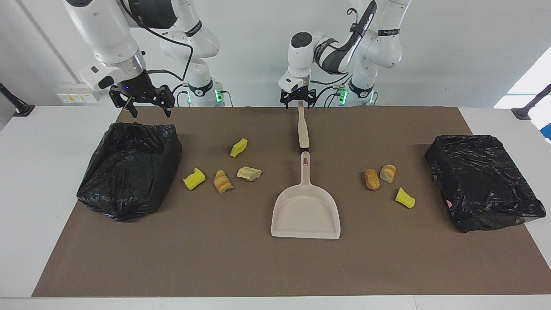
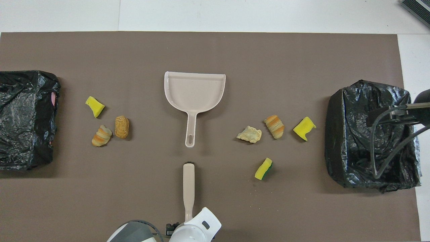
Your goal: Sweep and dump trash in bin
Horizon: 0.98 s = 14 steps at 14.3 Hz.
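The left end effector [image 1: 300,103] hangs at the upper centre of the facing view, directly over the robot-side tip of the brush [image 1: 303,129]. Its fingers are spread apart and do not clamp the handle. The brush lies flat on the brown mat [image 1: 215,258], in line with the handle of the beige dustpan [image 1: 305,211], and a small gap separates the two. The dustpan sits at the centre of the frame, its wide mouth toward the lower edge.

The right end effector [image 1: 150,113] hovers in the upper left of the facing view, above the robot-side edge of a black-bagged bin [image 1: 129,168]. Its fingers are also spread, with nothing between them. A second black-bagged bin [image 1: 482,181] rests at the right of the frame.

All the trash lies on the mat, none in the dustpan or visibly in either bin. Four pieces are between the left-frame bin and the dustpan: a yellow chunk [image 1: 239,147], another yellow chunk [image 1: 194,178], a striped bread lump [image 1: 222,181] and a pale lump [image 1: 249,173]. Three are between the dustpan and the right-frame bin: a brown lump [image 1: 372,179] close beside a lighter bread lump [image 1: 388,173], and a yellow piece [image 1: 405,197]. The white table [image 1: 43,172] carries the mat.
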Each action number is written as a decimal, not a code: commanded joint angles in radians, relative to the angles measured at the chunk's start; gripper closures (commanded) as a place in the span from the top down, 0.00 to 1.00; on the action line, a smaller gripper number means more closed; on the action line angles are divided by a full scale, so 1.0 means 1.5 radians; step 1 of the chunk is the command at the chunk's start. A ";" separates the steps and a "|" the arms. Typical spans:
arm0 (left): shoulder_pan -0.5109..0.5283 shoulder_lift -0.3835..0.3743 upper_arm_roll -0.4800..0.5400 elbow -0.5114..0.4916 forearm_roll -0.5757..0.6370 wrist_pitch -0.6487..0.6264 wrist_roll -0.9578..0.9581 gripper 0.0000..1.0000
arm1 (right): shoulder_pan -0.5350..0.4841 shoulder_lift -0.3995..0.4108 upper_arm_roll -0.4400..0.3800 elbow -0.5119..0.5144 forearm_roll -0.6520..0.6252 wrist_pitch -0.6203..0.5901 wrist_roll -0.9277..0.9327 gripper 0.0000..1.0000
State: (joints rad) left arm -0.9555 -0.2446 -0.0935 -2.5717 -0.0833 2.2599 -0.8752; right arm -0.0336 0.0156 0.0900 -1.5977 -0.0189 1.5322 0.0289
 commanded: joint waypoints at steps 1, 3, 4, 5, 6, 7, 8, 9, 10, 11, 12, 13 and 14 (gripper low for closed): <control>-0.014 -0.012 0.012 -0.018 -0.007 0.005 -0.003 0.77 | -0.004 0.051 0.030 0.042 0.006 0.005 0.045 1.00; -0.012 -0.012 0.013 -0.017 -0.007 0.000 -0.002 0.42 | -0.004 0.075 0.044 0.056 0.006 0.028 0.061 1.00; -0.008 -0.012 0.013 -0.017 -0.007 -0.011 0.000 0.30 | -0.004 0.085 0.050 0.056 0.006 0.039 0.067 1.00; -0.005 -0.012 0.013 -0.013 -0.006 -0.029 0.000 0.01 | -0.004 0.093 0.057 0.056 0.006 0.049 0.075 1.00; -0.003 -0.012 0.014 -0.011 -0.006 -0.043 0.004 0.00 | -0.002 0.100 0.058 0.056 0.006 0.057 0.085 1.00; 0.001 -0.011 0.016 -0.009 -0.005 -0.053 0.005 0.00 | 0.017 0.106 0.058 0.056 0.006 0.066 0.096 1.00; 0.010 -0.012 0.017 -0.006 -0.005 -0.059 0.006 0.00 | 0.032 0.110 0.057 0.055 0.005 0.071 0.109 1.00; 0.034 -0.012 0.016 0.007 -0.005 -0.076 0.008 0.00 | 0.041 0.117 0.058 0.055 0.006 0.078 0.131 1.00; 0.046 -0.012 0.016 0.025 -0.004 -0.098 0.012 0.00 | 0.050 0.119 0.058 0.055 0.009 0.084 0.155 1.00; 0.058 -0.016 0.017 0.039 -0.004 -0.117 0.019 0.00 | 0.059 0.125 0.060 0.055 0.010 0.091 0.168 1.00; 0.075 -0.024 0.018 0.052 -0.003 -0.138 0.025 0.00 | 0.072 0.128 0.060 0.053 0.013 0.108 0.175 1.00; 0.090 -0.032 0.018 0.071 -0.002 -0.167 0.032 0.00 | 0.088 0.130 0.060 0.051 0.013 0.128 0.188 1.00; 0.104 -0.036 0.019 0.091 0.000 -0.201 0.041 0.00 | 0.108 0.135 0.060 0.051 0.007 0.139 0.196 1.00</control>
State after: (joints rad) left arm -0.8430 -0.2634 -0.0622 -2.4881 -0.0831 2.0577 -0.8436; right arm 0.0966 0.1957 0.1743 -1.5404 -0.0176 1.7108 0.2870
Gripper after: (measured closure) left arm 0.731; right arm 0.000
